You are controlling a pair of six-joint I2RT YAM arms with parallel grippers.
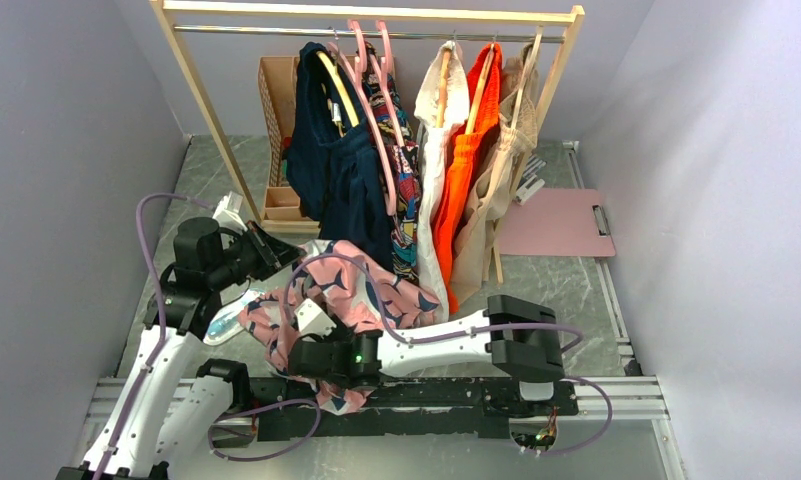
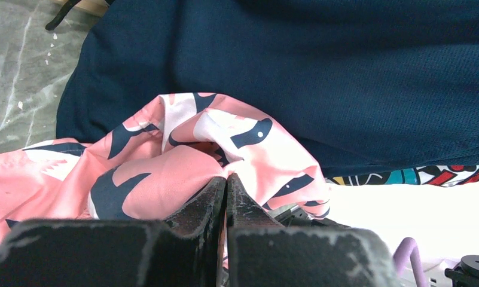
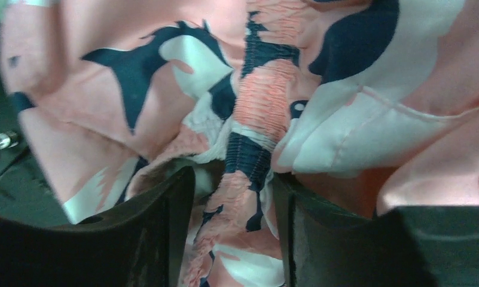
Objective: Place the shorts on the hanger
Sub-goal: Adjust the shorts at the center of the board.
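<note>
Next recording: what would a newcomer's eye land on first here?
The pink wave-print shorts, bunched up front and centre. The left gripper is pinched shut on one fold, while the right gripper has its open jaws astride the gathered waistband. Behind, the pale-pink hanger hangs on the crowded clothes rail.

Pale lilac walls, grey marbled tabletop, wooden clothes rack, even light
</note>
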